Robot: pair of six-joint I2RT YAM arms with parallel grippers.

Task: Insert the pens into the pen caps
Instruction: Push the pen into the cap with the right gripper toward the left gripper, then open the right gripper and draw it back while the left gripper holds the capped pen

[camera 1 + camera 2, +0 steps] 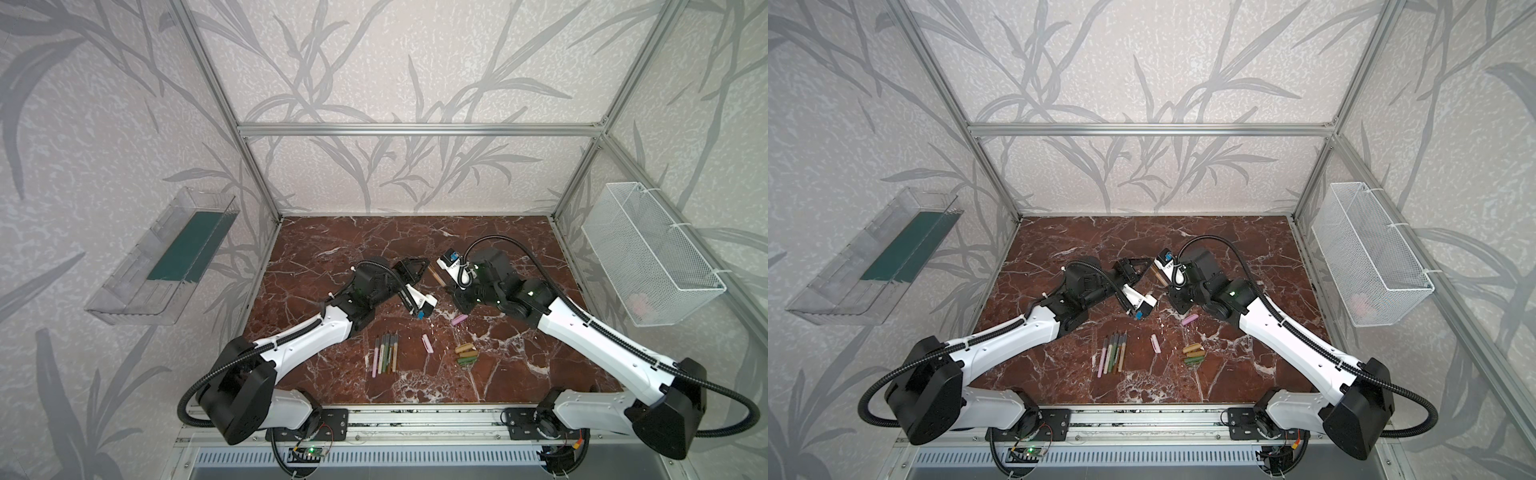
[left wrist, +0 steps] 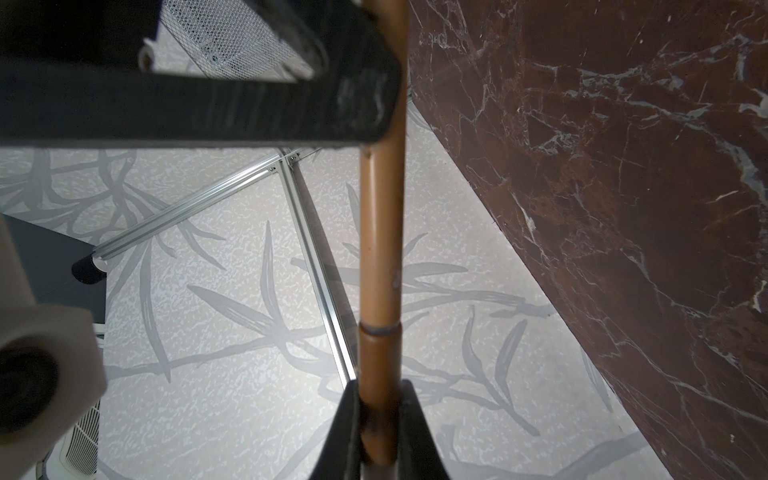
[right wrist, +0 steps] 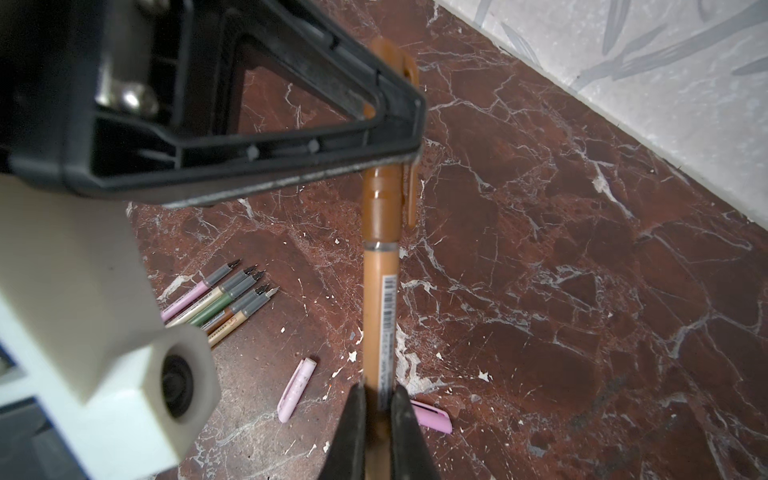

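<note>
Just below the centre of both top views, the left gripper (image 1: 424, 267) is clamped on the brown cap (image 3: 382, 199) and the right gripper (image 3: 379, 395) is clamped on the body of the brown pen (image 3: 379, 311). Cap and pen are held in one line above the marble table (image 1: 519, 249), and the cap sits on the pen up to its grey ring. Lower in the frame, the loose pens (image 1: 385, 353) lie side by side left of centre, with a pink cap (image 1: 427, 343) beside them. A second pink cap (image 1: 459, 320) and a cluster of tan and green caps (image 1: 466, 353) lie further right.

Brown pen (image 1: 436, 275), gripped by both jaws
</note>
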